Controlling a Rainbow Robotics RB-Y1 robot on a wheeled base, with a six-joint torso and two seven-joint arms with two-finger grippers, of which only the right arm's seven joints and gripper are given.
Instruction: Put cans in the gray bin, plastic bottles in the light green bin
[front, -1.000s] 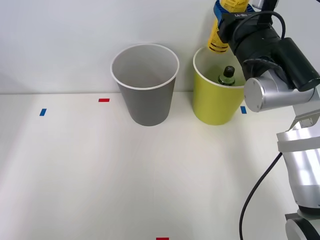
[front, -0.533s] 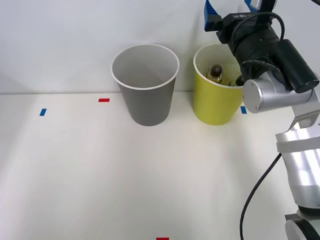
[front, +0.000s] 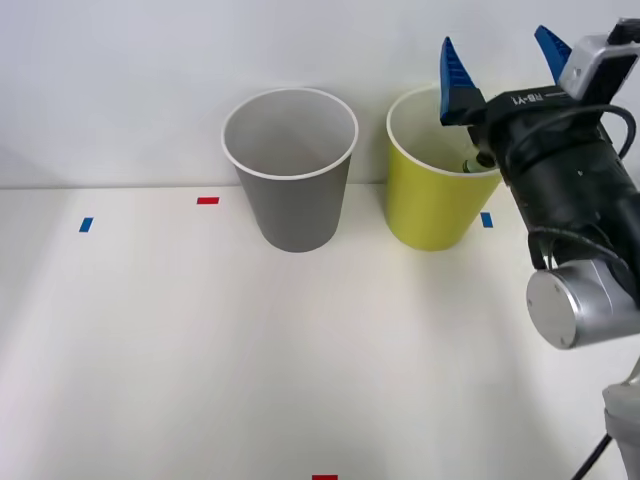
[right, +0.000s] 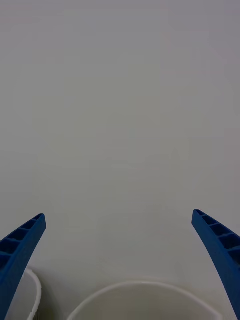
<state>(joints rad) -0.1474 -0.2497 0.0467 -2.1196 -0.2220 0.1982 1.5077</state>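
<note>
The gray bin (front: 290, 185) stands upright at the back of the table. Just to its right stands the light green bin (front: 430, 205). My right gripper (front: 505, 62) hangs open and empty above that bin's right rim, blue fingers (front: 457, 78) spread and pointing up toward the wall. A small piece of a plastic bottle (front: 468, 159) peeks out inside the light green bin, beside the gripper's black body. In the right wrist view the gripper (right: 118, 215) faces the blank wall, with the light green bin's white rim (right: 145, 286) under it and the gray bin's rim (right: 35, 292) beside. The cans are out of view.
The white table (front: 250, 350) spreads in front of the bins, and the wall rises close behind them. Small tape marks lie flat on it: red (front: 208, 200), blue (front: 86, 224), blue (front: 487, 219) and red (front: 325, 478) at the front edge.
A second ago the gripper held a yellow-labelled bottle above the light green bin. It let go, the bottle dropped in, and the open gripper has drawn back to the right.
</note>
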